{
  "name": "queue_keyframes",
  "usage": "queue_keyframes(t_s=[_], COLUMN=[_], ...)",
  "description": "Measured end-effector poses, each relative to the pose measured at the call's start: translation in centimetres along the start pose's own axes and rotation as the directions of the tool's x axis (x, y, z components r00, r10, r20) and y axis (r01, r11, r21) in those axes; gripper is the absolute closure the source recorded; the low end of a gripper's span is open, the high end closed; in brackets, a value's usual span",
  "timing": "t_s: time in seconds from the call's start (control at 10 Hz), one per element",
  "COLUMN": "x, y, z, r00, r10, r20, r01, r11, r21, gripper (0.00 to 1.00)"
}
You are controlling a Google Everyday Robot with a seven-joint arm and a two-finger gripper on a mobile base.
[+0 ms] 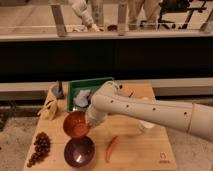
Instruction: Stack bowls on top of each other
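Observation:
The glossy orange-red bowl (75, 125) is held nearly upright above the wooden table, its opening facing up. My gripper (91, 121) sits at the bowl's right rim and is shut on it, with the white arm reaching in from the right. The larger purple bowl (79, 151) stands upright and empty on the table just in front of and below the orange-red bowl. The two bowls are apart.
A green tray (95, 84) with a pale item stands behind the arm. Dark grapes (39, 147) lie at front left and a red chili (112, 148) right of the purple bowl. A white cup (146, 125) is partly hidden under the arm. A yellow object (50, 107) lies at left.

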Motion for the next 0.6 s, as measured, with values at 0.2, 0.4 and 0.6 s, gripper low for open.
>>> queue_keyframes(t_s=[0.2,0.4,0.6], x=[-0.8,-2.1,-3.1], y=[0.4,0.3,0.4], z=[0.1,0.7,1.5], r00=[0.998,0.986,0.971], r10=[-0.062,-0.160,-0.214], r20=[0.009,0.051,0.102], r01=[0.062,0.162,0.221], r11=[0.998,0.985,0.973], r21=[-0.009,-0.055,-0.063], gripper=[1.00,1.00,1.00])
